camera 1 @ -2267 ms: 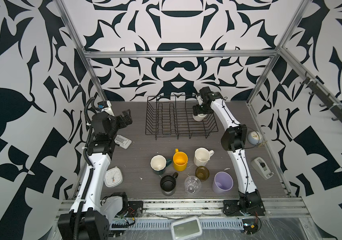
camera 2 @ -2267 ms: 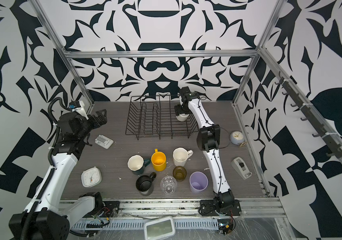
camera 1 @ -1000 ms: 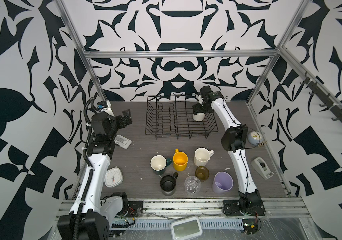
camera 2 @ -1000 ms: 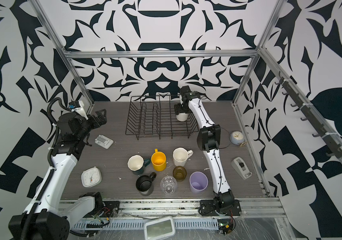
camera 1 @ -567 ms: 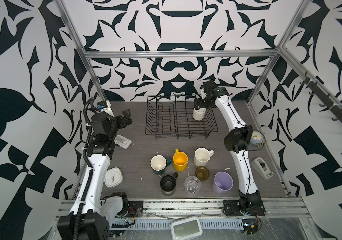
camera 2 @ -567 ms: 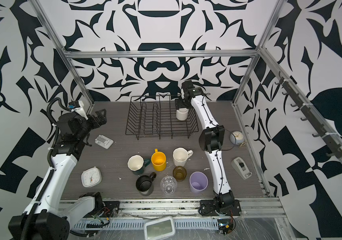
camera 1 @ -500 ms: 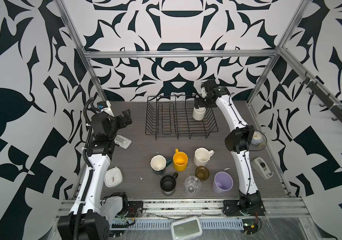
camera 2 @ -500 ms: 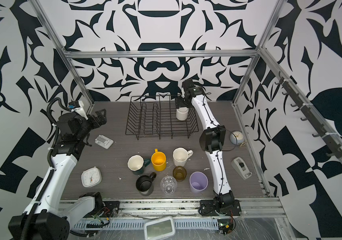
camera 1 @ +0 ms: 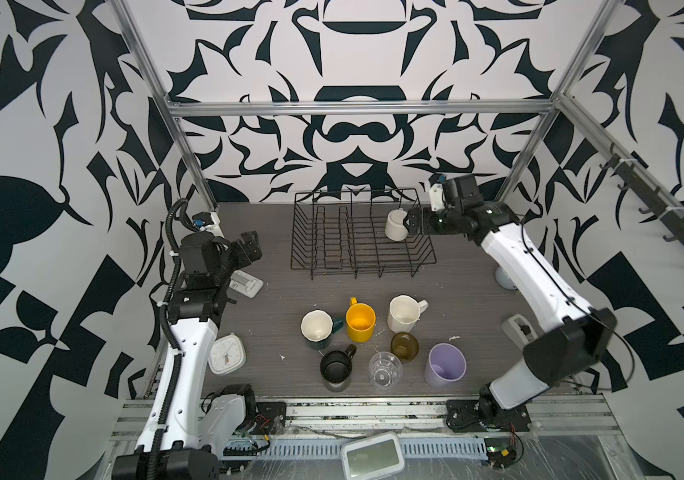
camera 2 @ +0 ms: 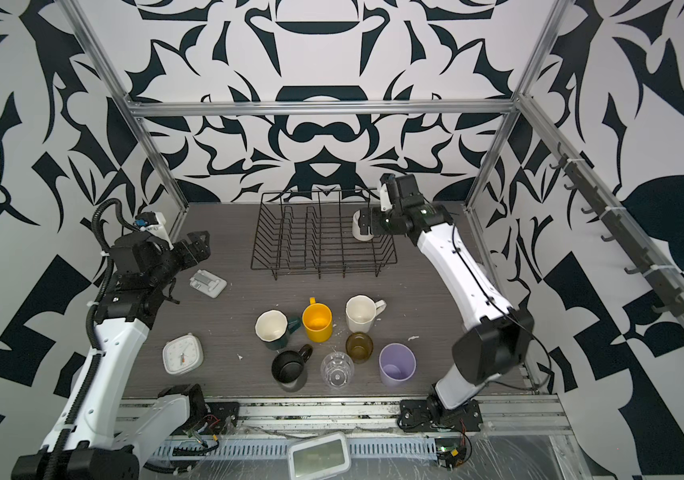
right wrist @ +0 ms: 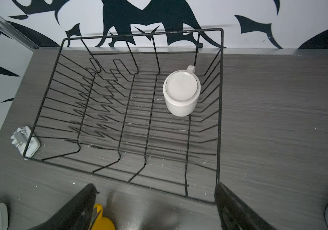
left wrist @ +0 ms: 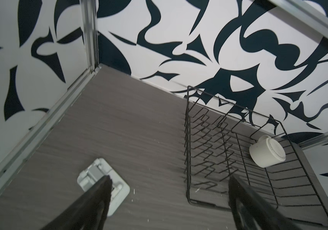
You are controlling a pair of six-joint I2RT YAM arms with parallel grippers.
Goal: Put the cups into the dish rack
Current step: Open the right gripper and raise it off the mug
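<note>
The black wire dish rack (camera 1: 332, 265) stands at the back middle. A white mug (camera 1: 395, 226) sits upside down in its back right corner, also in the right wrist view (right wrist: 181, 93). My right gripper (camera 1: 411, 220) hangs open just right of that mug, apart from it and empty (right wrist: 155, 186). Seven cups stand on the table in front: teal mug (camera 1: 316, 328), yellow mug (camera 1: 360, 322), faceted white mug (camera 1: 403, 313), amber glass (camera 1: 404, 347), black mug (camera 1: 335, 368), clear glass (camera 1: 384, 369), lilac tumbler (camera 1: 445, 365). My left gripper (camera 1: 249, 249) is open and empty, left of the rack.
A small white block (camera 1: 247, 284) lies below the left gripper. A white square clock (camera 1: 227, 355) lies at front left. A round pale-blue clock (camera 1: 504, 278) shows behind the right arm, a white device (camera 1: 519, 328) beside it. Patterned walls and metal posts close in the table.
My right gripper has let go of the white mug and drawn back up and to the right; the mug stays upside down in the rack. The left arm has hardly moved.
</note>
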